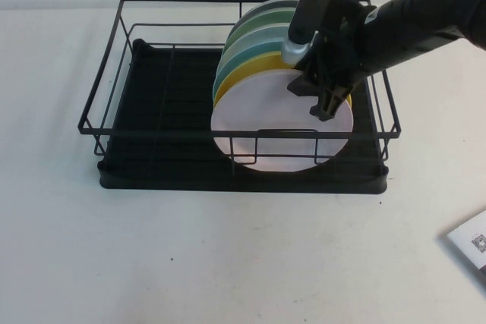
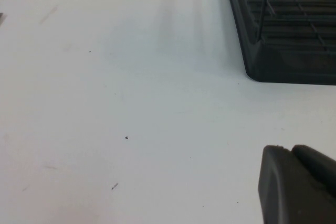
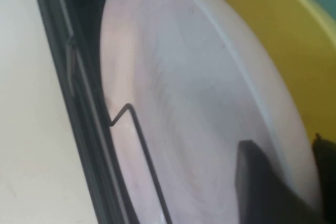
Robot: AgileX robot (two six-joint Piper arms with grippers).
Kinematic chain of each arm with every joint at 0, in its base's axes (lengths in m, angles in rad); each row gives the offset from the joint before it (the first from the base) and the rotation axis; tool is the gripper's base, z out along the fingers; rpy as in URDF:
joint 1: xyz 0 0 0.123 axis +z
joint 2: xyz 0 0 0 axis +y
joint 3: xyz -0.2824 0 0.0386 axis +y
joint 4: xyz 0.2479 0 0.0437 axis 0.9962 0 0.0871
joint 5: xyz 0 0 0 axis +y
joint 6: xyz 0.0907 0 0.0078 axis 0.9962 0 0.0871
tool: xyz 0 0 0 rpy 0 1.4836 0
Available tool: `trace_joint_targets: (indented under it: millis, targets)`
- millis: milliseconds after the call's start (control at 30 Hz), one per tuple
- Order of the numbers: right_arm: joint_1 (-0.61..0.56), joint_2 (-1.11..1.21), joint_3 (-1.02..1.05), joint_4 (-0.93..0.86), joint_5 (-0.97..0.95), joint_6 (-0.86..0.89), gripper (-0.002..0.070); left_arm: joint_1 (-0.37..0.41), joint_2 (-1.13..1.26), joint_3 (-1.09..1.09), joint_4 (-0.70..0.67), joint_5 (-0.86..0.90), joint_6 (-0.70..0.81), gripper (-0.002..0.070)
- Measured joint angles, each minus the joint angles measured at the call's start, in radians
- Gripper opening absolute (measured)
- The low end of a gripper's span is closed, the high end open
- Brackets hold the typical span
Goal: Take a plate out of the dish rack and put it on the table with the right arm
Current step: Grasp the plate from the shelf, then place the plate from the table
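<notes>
The pale pink plate (image 1: 266, 123) stands on edge at the front of a row of plates in the black wire dish rack (image 1: 102, 104), leaning away from the front rail. My right gripper (image 1: 319, 96) comes in from the right and is at the plate's upper right rim. In the right wrist view its gripper (image 3: 283, 141) has one finger on the plate's (image 3: 184, 103) front face and the other behind the rim, shut on it. My left gripper (image 2: 287, 150) is shut and empty over the white table (image 2: 131, 103), near a corner of the rack (image 2: 283, 51).
A yellow plate (image 1: 243, 73) stands right behind the pink one, with green and teal plates (image 1: 254, 32) further back. The rack's front rail (image 3: 79, 103) runs just in front of the plate. A printed card (image 1: 471, 240) lies at the table's right edge.
</notes>
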Motion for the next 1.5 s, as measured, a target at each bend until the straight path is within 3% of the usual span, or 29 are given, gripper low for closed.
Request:
trace_joint_targets:
  millis: [133, 433, 733, 900, 1233, 1400, 1500]
  targets:
    - [0.002, 0.000, 0.000, -0.022, -0.024, -0.012, 0.0079, 0.000, 0.000, 0.000, 0.000, 0.000, 0.000, -0.0006]
    - [0.004, -0.047, 0.000, -0.046, -0.019, -0.024, 0.0076, 0.000, 0.000, 0.000, 0.000, 0.000, 0.000, -0.0006]
    - [0.004, -0.203, 0.000, -0.035, -0.091, -0.007, 0.0074, 0.000, 0.000, 0.000, 0.000, 0.000, 0.000, -0.0006]
    - [0.004, -0.304, 0.000, -0.020, -0.041, 0.027, 0.0071, 0.000, 0.000, 0.000, 0.000, 0.000, 0.000, -0.0006]
    - [0.004, -0.470, 0.038, -0.077, 0.254, 0.606, 0.0071, 0.000, 0.000, 0.000, 0.000, 0.000, 0.000, -0.0006]
    - [0.054, -0.552, 0.317, -0.132, 0.189, 0.919, 0.0071, 0.000, 0.000, 0.000, 0.000, 0.000, 0.000, -0.0006]
    - [0.093, -0.573, 0.513, -0.045, 0.082, 1.003, 0.0071, 0.000, 0.000, 0.000, 0.000, 0.000, 0.000, -0.0006]
